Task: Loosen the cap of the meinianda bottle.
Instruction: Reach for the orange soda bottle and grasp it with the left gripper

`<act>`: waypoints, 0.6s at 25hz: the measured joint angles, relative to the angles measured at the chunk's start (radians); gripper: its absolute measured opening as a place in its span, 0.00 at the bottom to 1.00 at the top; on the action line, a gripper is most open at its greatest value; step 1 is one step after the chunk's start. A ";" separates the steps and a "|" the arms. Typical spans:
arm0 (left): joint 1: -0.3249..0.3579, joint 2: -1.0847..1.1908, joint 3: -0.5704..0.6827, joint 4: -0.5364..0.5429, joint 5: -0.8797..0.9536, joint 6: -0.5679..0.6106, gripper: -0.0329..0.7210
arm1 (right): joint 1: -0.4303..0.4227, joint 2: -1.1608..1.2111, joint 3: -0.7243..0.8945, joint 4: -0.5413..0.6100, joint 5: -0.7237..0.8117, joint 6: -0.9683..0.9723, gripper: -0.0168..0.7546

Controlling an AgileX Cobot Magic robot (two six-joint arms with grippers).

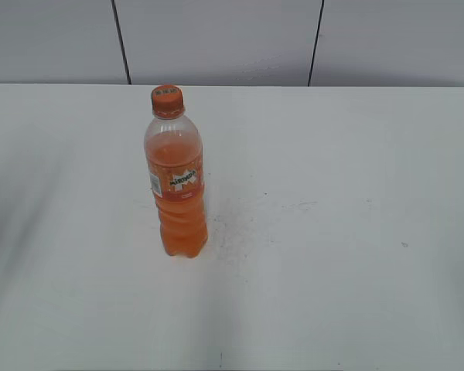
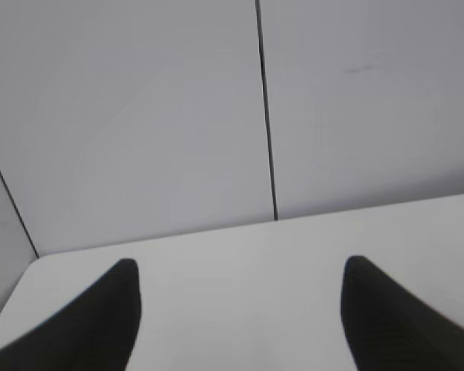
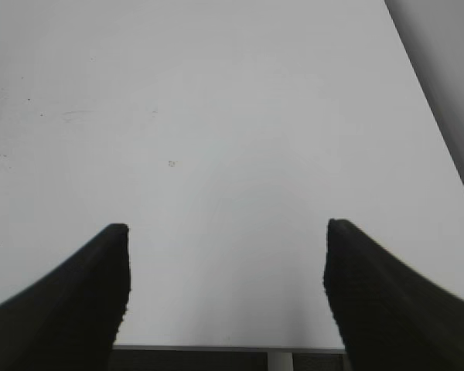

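Note:
The meinianda bottle [image 1: 179, 197] stands upright on the white table, left of centre in the exterior view, with orange drink and an orange label. Its orange cap [image 1: 168, 100] sits on the neck. Neither gripper shows in the exterior view. In the left wrist view my left gripper [image 2: 240, 290] is open and empty over bare table; the bottle is out of that view. In the right wrist view my right gripper [image 3: 226, 255] is open and empty over bare table near an edge; the bottle is out of that view too.
The white table [image 1: 332, 255] has faint scuff marks right of the bottle. Grey wall panels [image 1: 216, 39] with dark seams stand behind the table's far edge. The left wrist view shows the wall [image 2: 178, 116] and a table corner at the left.

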 joint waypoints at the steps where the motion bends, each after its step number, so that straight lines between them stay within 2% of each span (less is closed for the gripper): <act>1: 0.000 0.043 0.000 0.012 -0.011 0.000 0.66 | 0.000 0.000 0.000 0.000 0.000 0.000 0.78; 6: 0.000 0.132 0.000 0.053 -0.073 -0.006 0.64 | 0.000 0.000 0.000 0.000 0.000 0.000 0.78; 10: 0.000 0.216 0.000 0.117 -0.141 -0.061 0.64 | 0.000 0.000 0.000 0.000 0.000 0.000 0.78; 12: 0.000 0.258 0.000 0.199 -0.171 -0.131 0.64 | 0.000 0.000 0.000 0.000 0.000 0.000 0.78; 15: 0.009 0.322 0.000 0.382 -0.256 -0.282 0.64 | 0.000 0.000 0.000 0.000 -0.001 0.000 0.78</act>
